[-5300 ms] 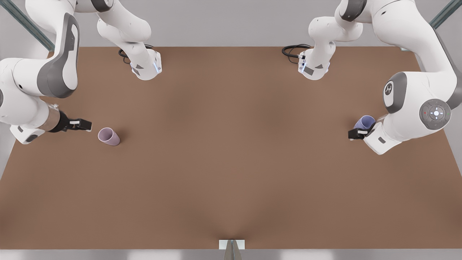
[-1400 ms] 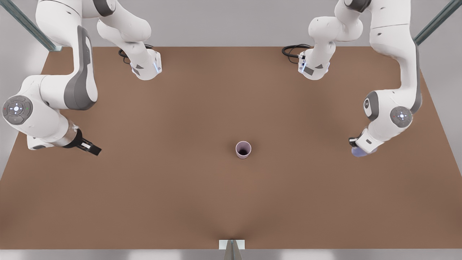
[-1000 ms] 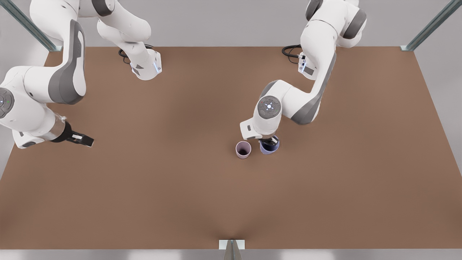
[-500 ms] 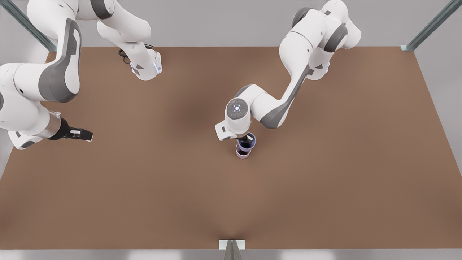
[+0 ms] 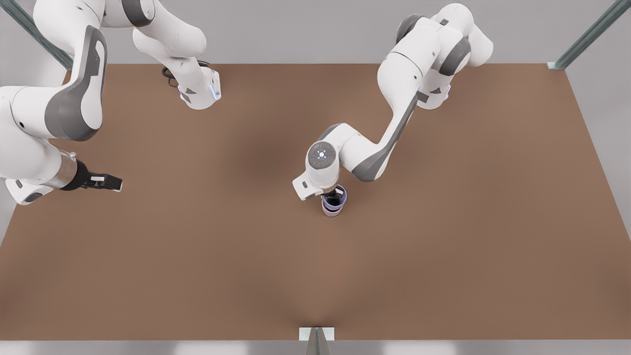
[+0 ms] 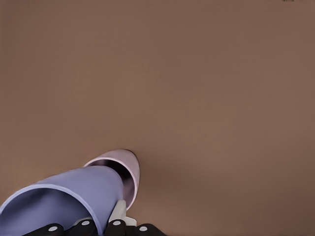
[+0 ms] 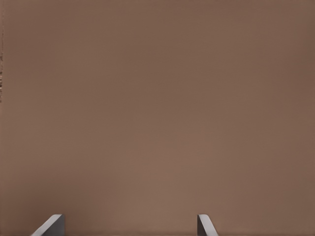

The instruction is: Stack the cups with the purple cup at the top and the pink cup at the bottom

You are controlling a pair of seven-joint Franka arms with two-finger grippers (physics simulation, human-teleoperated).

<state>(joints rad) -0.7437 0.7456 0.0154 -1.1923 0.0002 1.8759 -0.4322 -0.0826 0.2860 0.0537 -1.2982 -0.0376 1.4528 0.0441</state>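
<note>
Near the table (image 5: 443, 246) centre, left gripper (image 5: 335, 194) grips the purple cup (image 5: 334, 199) by its rim, its base lowered into the upright pink cup (image 5: 331, 212). Right gripper (image 5: 106, 183) waits over the front view's left edge, fingers spread wide, empty.

purple cup (image 5: 336, 197) | nested in pink cup (image 5: 331, 212) | table (image 5: 443, 246) centre

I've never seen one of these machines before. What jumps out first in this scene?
Mid-table, the left gripper is lowering the purple cup into the pink cup, which stands upright on the brown table. The right gripper waits with open fingers near the table's edge on the front view's left.
</note>
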